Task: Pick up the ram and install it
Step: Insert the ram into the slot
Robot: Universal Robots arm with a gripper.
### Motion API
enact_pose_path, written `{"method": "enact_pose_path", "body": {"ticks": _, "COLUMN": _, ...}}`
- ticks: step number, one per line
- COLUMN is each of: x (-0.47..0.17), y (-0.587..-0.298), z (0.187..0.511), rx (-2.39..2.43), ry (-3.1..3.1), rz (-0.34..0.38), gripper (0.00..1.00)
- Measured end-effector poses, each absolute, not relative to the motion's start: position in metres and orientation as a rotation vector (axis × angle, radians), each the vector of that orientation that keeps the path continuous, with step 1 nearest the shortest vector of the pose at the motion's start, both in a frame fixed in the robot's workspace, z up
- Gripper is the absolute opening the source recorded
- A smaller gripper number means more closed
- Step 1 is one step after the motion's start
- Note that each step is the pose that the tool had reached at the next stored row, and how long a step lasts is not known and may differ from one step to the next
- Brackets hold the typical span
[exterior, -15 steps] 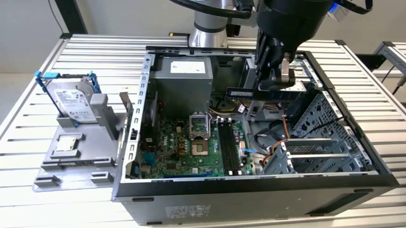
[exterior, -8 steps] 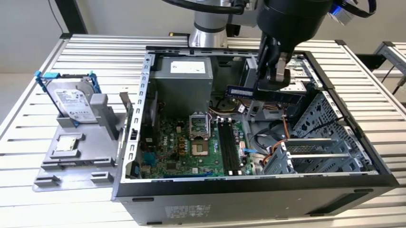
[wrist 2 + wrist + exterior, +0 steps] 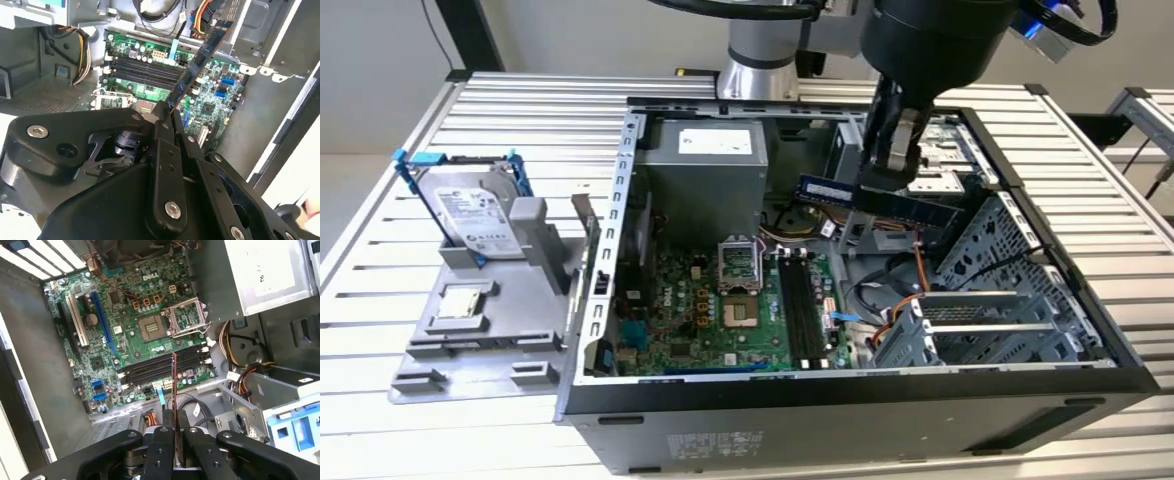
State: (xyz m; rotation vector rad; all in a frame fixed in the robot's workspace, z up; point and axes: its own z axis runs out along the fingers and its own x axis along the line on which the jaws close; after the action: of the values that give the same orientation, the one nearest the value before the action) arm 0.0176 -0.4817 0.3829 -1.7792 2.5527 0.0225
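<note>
Gripper [image 3: 886,178] is over the open computer case [image 3: 630,190], which lies on its side on the slatted counter [image 3: 520,100].

Fingers [image 3: 161,442]: closed on the ram [image 3: 927,209], one on each flat face. In the exterior view the hold looks to be near mid-length, with stick showing on both sides of the fingers.

Ram position: in the air inside the case opening, above the loose cables [image 3: 907,290] and toward the exterior view's right of the motherboard [image 3: 680,290]. It touches nothing but the fingers. In the first wrist view the ram [image 3: 174,385] is seen edge-on, with the black memory slots [image 3: 160,367] on the board beyond it. The slots look unfilled, so the ram is picked up but not seated.

Handling (judgement):
- Light, thin and rigid, so it should not sag in the grip.
- Fragile: the bare contact edge and small chips would not tolerate scraping or twisting.
- A hold on the flat faces away from the contact edge, as here, suits it.
- The smooth faces could slip under seating pressure.

Also present: a hard drive [image 3: 474,215] in a grey holder on the counter, at the exterior view's left of the case.
</note>
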Motion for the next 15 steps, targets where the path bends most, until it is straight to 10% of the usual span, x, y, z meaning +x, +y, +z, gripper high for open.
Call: {"method": "enact_pose_path", "body": {"ticks": 15, "x": 0.0176, "y": -0.4818, "z": 0.3829, "rx": -1.558, "ry": 2.693, "rz": 0.020, "gripper": 0.00}}
